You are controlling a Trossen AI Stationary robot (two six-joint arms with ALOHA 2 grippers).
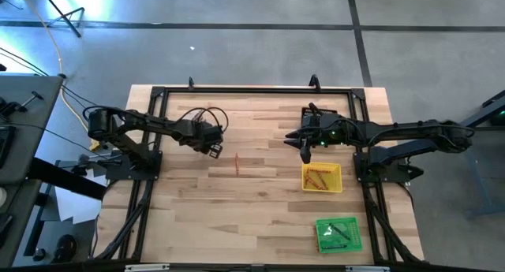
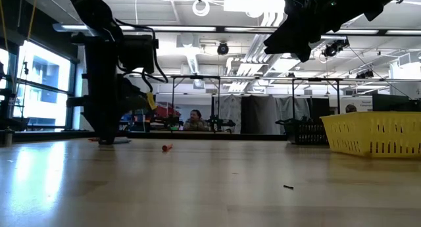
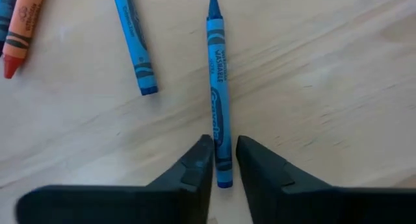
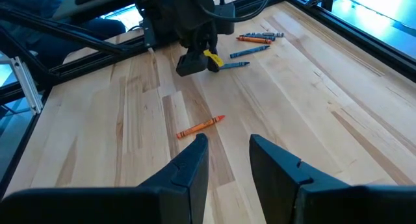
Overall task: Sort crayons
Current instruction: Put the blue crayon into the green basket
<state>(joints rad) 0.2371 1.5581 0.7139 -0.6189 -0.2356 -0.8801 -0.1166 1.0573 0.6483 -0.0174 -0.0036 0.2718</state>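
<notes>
A blue crayon (image 3: 219, 100) lies between the fingers of my left gripper (image 3: 223, 160), which is down at the table left of centre (image 1: 213, 143) and closing on it. A second blue crayon (image 3: 134, 42) and an orange-red crayon (image 3: 19, 29) lie flat on the wood beside it. A lone orange-red crayon (image 1: 237, 165) lies flat mid-table, also in the right wrist view (image 4: 200, 126). My right gripper (image 4: 227, 159) is open and empty above the table, just beyond the yellow tray (image 1: 338, 171). My left gripper is closing on the blue crayon near its blunt end (image 3: 221, 146) between its two fingers. The fingers point down across the crayon, whose pointed tip (image 3: 213, 2) sticks out to one side of them. Whether the crayon is off the wood, I cannot tell.
The yellow tray holds several orange-red crayons (image 1: 318, 177). A green tray (image 1: 353, 244) with dark crayons stands at the near right. A small heap of crayons (image 4: 260, 37) lies past my left gripper. Black frame rails (image 1: 237, 89) run round the table.
</notes>
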